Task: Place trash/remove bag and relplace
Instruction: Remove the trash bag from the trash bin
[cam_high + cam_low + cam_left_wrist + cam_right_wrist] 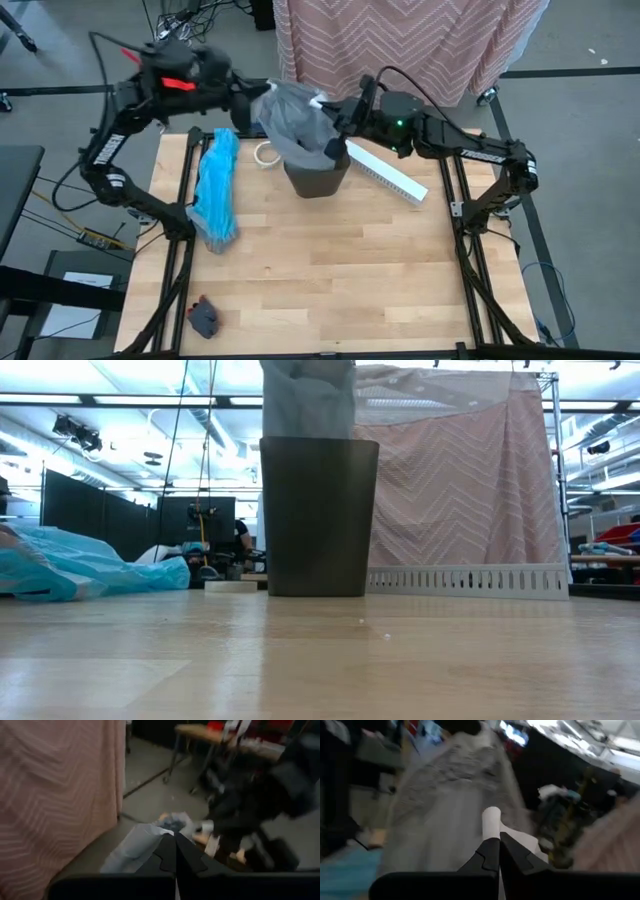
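A crinkly light grey bag (pixel 295 118) rises out of a dark bin (pixel 318 176) that stands on the table's far middle. In the low view the bag (pixel 307 398) sticks up above the bin's rim (pixel 318 442). My left gripper (pixel 258 100) is shut on the bag's left side and my right gripper (pixel 332 110) on its right side, both above the bin. A turquoise-blue bag (pixel 216 186) lies crumpled on the table left of the bin. The trash is out of view. My left gripper pinches the grey bag's upper left edge (pixel 152 837) between its two fingers, coming almost level from the table's left. The plastic is bunched there. The bag hangs below, its lower part inside the bin. My right gripper pinches the bag's upper right edge, at a white strip (pixel 492 822) that sticks out past the fingertips. It reaches in level from the table's right. The grey plastic (pixel 445 805) spreads away beyond the fingers, and the bag's bottom stays in the bin.
A white tape ring (pixel 266 155) lies just left of the bin. A long white perforated box (pixel 388 172) lies slantwise on its right. A small dark object (pixel 203 318) sits at the near left corner. A pink chevron curtain (pixel 400 40) hangs behind the table.
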Controlling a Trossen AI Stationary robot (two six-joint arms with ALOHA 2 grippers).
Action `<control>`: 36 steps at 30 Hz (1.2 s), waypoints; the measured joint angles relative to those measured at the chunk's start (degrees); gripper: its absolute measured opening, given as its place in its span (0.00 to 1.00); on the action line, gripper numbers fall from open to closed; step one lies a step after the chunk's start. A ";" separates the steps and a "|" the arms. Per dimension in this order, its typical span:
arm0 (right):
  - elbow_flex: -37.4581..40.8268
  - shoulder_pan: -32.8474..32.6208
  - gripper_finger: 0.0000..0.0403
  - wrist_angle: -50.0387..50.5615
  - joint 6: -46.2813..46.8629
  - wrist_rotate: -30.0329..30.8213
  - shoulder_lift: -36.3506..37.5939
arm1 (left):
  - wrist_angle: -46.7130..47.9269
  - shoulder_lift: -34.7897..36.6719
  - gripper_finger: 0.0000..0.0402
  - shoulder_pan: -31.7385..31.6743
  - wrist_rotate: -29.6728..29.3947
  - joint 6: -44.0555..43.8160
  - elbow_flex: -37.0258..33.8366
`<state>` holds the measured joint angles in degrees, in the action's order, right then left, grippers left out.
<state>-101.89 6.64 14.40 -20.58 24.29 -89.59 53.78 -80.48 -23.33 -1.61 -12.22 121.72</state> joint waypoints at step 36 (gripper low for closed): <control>0.00 0.95 0.00 -11.93 0.00 -9.55 -7.69 | -15.42 -8.60 0.00 5.91 16.46 -13.55 -0.16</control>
<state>-101.89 7.59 2.47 -20.58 14.74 -97.28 38.36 -89.08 -17.42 14.85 -25.77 121.56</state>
